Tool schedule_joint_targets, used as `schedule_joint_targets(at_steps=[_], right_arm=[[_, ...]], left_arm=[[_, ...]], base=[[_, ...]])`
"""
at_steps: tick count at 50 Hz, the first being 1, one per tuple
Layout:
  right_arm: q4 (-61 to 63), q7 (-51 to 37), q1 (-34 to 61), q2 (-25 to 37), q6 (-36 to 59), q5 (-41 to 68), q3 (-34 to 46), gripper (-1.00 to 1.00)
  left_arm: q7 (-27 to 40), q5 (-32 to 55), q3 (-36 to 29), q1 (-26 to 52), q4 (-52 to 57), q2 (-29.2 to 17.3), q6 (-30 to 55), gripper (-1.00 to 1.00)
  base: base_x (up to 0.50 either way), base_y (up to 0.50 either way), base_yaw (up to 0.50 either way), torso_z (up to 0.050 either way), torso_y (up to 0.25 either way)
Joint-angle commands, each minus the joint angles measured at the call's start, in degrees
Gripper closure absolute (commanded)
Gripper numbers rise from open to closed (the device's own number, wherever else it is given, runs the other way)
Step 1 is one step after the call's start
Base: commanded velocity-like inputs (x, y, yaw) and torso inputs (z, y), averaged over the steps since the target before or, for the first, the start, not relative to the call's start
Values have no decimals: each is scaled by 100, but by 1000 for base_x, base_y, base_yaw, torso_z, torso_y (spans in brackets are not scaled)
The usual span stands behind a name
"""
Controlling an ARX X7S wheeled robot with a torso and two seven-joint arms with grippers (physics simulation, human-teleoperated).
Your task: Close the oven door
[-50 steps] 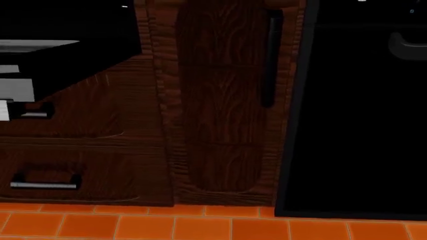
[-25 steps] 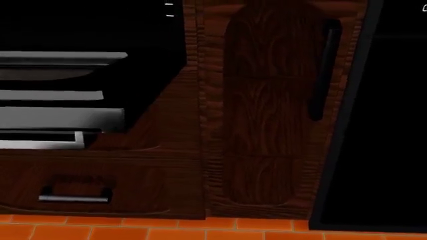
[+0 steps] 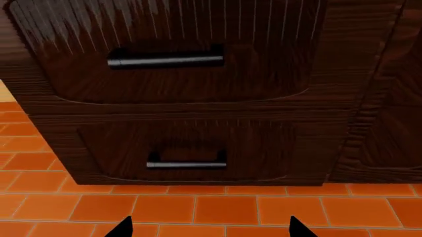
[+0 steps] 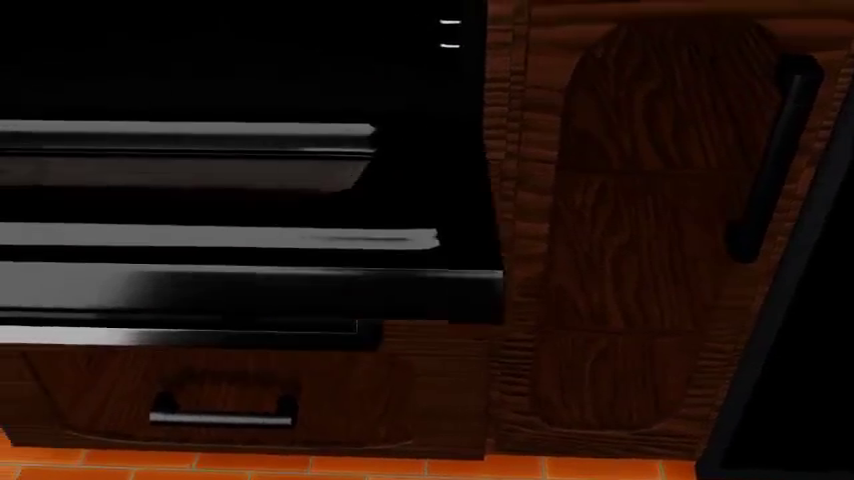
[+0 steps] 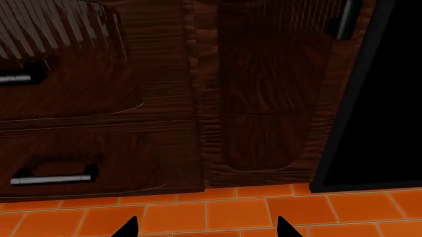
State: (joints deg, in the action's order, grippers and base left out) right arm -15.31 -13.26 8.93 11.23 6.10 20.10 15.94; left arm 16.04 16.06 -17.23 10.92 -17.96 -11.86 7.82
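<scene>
Dark wood cabinetry [image 3: 343, 74] fills the scene — two stacked drawers [image 3: 185, 143], each fitted with a horizontal steel bar handle [image 3: 187, 164]. Beside them a tall cabinet door [image 4: 641, 230] with an arched inset panel is seen, carrying a black vertical bar handle [image 4: 771, 160]. The floor [image 3: 224, 210] is laid with orange tiles — pale grout lines are visible. The lighting is dim.

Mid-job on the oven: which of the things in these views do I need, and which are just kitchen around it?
Needed:
oven door, dropped open
oven with its racks

Just around it:
drawers below, with bar handles
tall wooden cabinet door with its black handle
black appliance front
orange tile floor

Neither gripper is near the oven door.
</scene>
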Motion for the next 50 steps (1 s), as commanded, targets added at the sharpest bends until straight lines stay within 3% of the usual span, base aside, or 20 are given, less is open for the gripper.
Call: schedule_joint_targets(at_steps=[1,5,8,34,50], right_arm=[[-8,8,8,18,-18,27,28,-100],[-4,10,7,23,-29,41,33,-100],[-4,19,7,27,-28,64,34,-100],[22,8,-11,54,-85,151,67,-100],[22,0,-17,65,-116,235,58,-100]], left_arm=[[25,32,-17,12,23,-16,40,-100],[-35,-22,-37,49,-348,47,-270,-100],[33,35,-40,6,25,-27,29,-100],[72,54,-95,12,-4,-49,-34,-100],[91,48,-141,33,-64,-54,-82,-100]], base=[[102,375,0,0,0],[109,379,0,0,0],[108,379,0,0,0],[159,333,0,0,0],[253,81,0,0,0]])
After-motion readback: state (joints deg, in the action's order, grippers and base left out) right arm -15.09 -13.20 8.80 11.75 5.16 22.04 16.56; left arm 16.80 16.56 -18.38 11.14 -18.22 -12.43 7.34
